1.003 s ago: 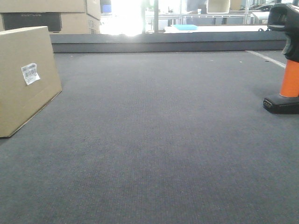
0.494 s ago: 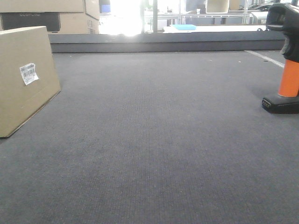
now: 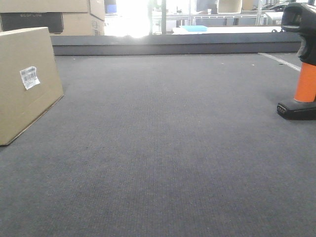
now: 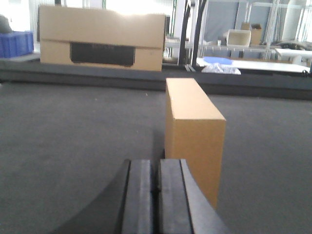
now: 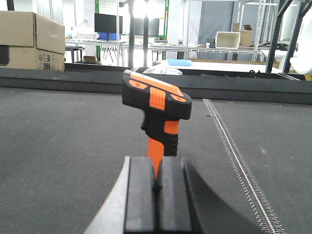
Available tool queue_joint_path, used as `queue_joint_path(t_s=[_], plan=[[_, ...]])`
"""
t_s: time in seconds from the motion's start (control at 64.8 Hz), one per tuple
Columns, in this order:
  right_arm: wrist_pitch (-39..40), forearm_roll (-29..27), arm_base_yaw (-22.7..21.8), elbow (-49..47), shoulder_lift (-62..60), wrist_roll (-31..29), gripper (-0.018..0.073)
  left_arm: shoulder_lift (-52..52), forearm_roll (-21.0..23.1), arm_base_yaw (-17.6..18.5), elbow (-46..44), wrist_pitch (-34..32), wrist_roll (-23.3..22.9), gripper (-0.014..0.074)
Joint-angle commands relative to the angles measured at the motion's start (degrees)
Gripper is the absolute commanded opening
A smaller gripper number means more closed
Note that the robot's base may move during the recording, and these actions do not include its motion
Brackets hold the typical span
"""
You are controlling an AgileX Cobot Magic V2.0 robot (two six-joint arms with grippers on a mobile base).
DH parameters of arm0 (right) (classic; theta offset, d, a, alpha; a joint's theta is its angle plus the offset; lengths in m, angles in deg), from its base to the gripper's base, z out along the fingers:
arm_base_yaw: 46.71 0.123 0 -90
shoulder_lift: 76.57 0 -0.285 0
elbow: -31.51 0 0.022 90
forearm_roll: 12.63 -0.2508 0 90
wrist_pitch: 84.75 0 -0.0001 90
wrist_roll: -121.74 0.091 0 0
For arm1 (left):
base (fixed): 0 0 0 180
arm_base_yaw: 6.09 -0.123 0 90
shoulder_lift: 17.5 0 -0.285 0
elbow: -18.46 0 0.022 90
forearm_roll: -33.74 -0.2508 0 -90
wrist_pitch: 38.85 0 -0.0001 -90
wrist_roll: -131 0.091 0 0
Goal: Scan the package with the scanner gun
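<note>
The package (image 3: 27, 84), a tan cardboard box with a small white barcode label (image 3: 29, 77), stands on edge at the left of the dark mat. In the left wrist view its narrow side (image 4: 192, 126) rises just beyond my left gripper (image 4: 157, 163), which is shut and holds nothing. The scanner gun (image 3: 301, 64), black head over an orange handle, stands upright on its base at the far right. In the right wrist view the scanner gun (image 5: 158, 114) stands directly ahead of my right gripper (image 5: 156, 161), also shut and empty, a short way off.
Larger cardboard boxes with a dark panel (image 3: 44, 17) are stacked behind the raised mat edge (image 3: 173, 44); the same boxes (image 4: 100, 41) show far ahead in the left wrist view. A white stitched line (image 5: 234, 156) runs along the mat to the right of the scanner.
In the front view the package and scanner gun have shifted a few pixels leftward; otherwise nothing differs.
</note>
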Motion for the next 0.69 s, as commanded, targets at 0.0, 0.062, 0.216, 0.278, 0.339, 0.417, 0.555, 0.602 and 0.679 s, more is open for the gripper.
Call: queue_joint_path(t_s=[0.0, 0.062, 0.216, 0.278, 0.339, 0.417, 0.555, 0.602, 0.679], plan=[[1.27, -0.03, -0.24, 0.03, -0.21, -0.19, -0.0154, -0.18, 0.64, -0.2, -4.91, 4.34, 0.0, -0.0111], [1.27, -0.03, -0.24, 0.03, -0.21, -0.19, -0.0154, 0.91, 0.53, -0.2, -8.3, 8.03, 0.0, -0.0111], [1.27, -0.03, -0.24, 0.03, -0.21, -0.19, -0.0154, 8.71, 0.53, -0.2, -19.12, 16.54, 0.0, -0.0111], [1.27, -0.03, -0.24, 0.03, -0.21, -0.19, -0.0154, 12.59, 0.53, -0.2, -22.79, 20.37, 0.0, -0.0111], [1.27, -0.03, -0.24, 0.03, -0.21, -0.19, -0.0154, 17.92, 0.53, -0.2, -27.21, 24.39, 0.0, -0.0111], [1.27, -0.03, -0.24, 0.03, -0.21, -0.19, -0.0154, 24.24, 0.53, -0.2, -31.82, 28.26, 0.0, -0.0111], [1.27, -0.03, -0.24, 0.03, -0.21, -0.19, -0.0154, 35.74, 0.63, -0.2, -39.99, 30.07, 0.0, -0.0111], [1.27, -0.03, -0.24, 0.03, -0.21, -0.19, -0.0154, 39.04, 0.63, -0.2, -43.1, 31.82, 0.0, -0.0111], [1.27, -0.03, -0.24, 0.03, -0.21, -0.19, -0.0154, 43.55, 0.42, -0.2, -47.29, 32.57, 0.0, -0.0111]])
